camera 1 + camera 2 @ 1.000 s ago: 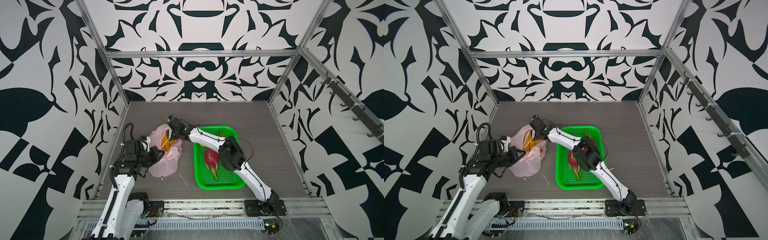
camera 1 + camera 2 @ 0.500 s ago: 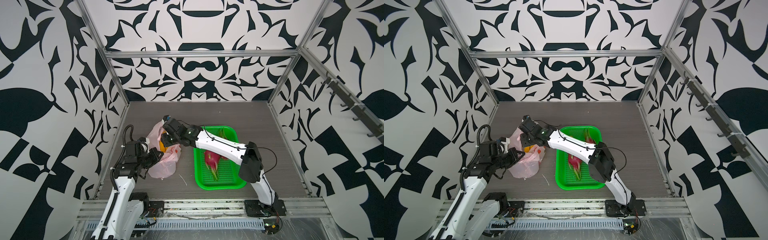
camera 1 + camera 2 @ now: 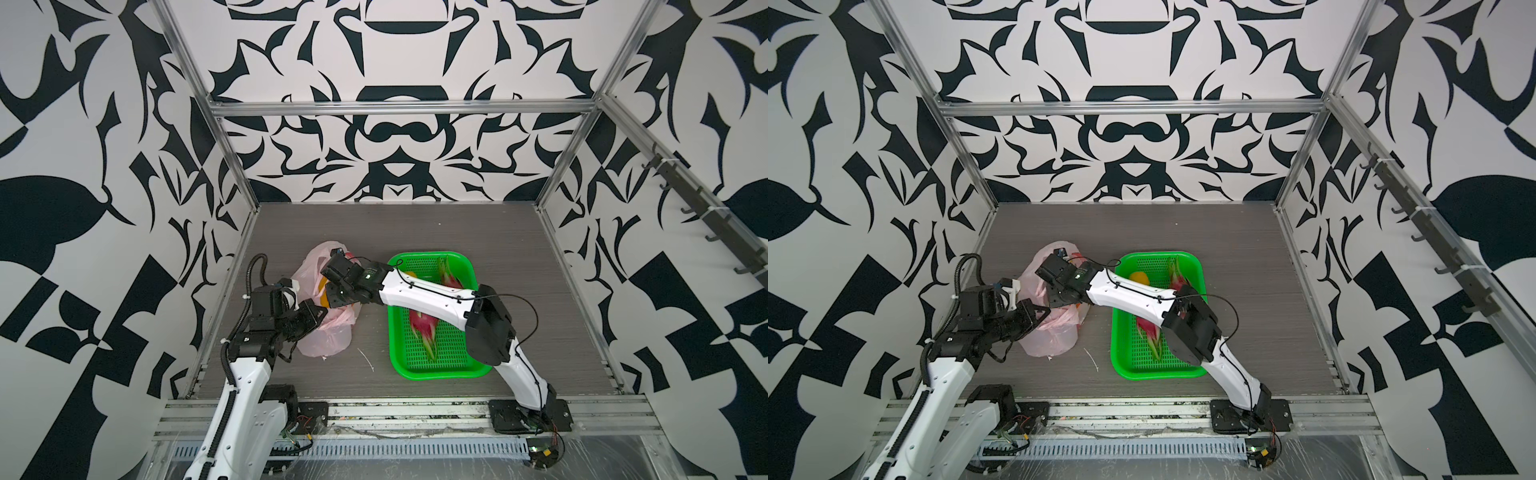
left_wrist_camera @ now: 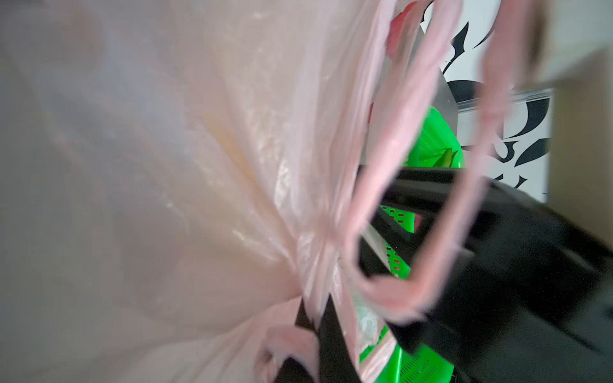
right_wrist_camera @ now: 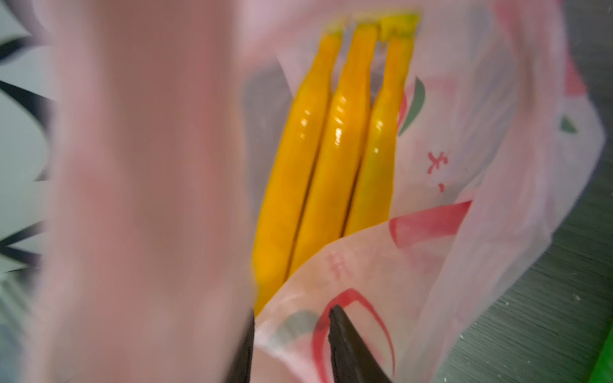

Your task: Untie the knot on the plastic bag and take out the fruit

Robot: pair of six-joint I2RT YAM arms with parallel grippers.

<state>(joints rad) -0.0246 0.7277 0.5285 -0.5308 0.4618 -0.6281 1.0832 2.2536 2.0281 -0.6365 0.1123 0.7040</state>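
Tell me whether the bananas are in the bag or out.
In: the bananas lie inside the open pink bag, plastic on both sides of them.

Bold black-and-white leaf patterns cover the walls [image 3: 395,145] on three sides. Bare aluminium frame bars [image 3: 399,107] edge them. The table [image 3: 415,232] is grey wood-grain, evenly lit. A dark rail of hooks [image 3: 702,201] crosses the right-hand wall.

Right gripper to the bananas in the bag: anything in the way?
Yes. In the right wrist view a fold of the plastic bag lies across the near end of the banana bunch, directly ahead of the open right gripper. The rest of the bunch shows uncovered. The left gripper pinches the bag's plastic.
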